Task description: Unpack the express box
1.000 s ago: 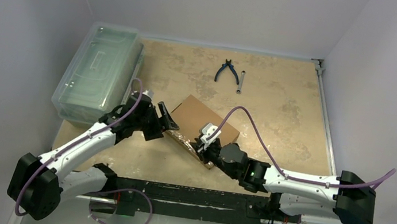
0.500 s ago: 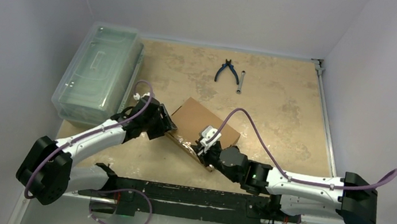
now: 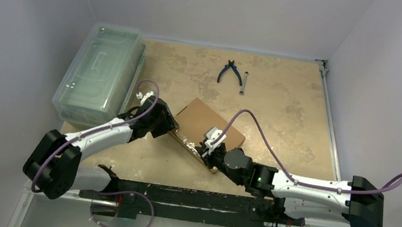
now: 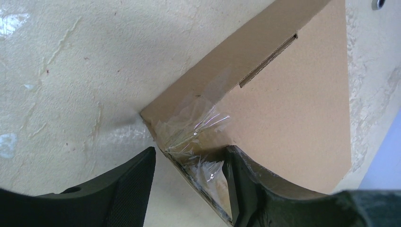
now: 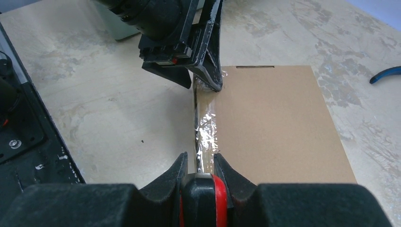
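- Presently, express box (image 3: 211, 128) lies flat, lid closed, at centre frame on the table (image 3: 294, 102), with clear tape (image 5: 206, 130) along its near edge.
- Right gripper (image 5: 204, 163): pressed together, gripping a red-and-black tool over that taped edge at lower centre.
- Left gripper (image 4: 189, 163): fingers spread, straddling the box's taped left corner, one finger clear of the cardboard.

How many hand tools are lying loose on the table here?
2. Blue-handled pliers lie on the far table, beyond the express box; a small wrench lies just right of them. Any inside the box would be hidden.
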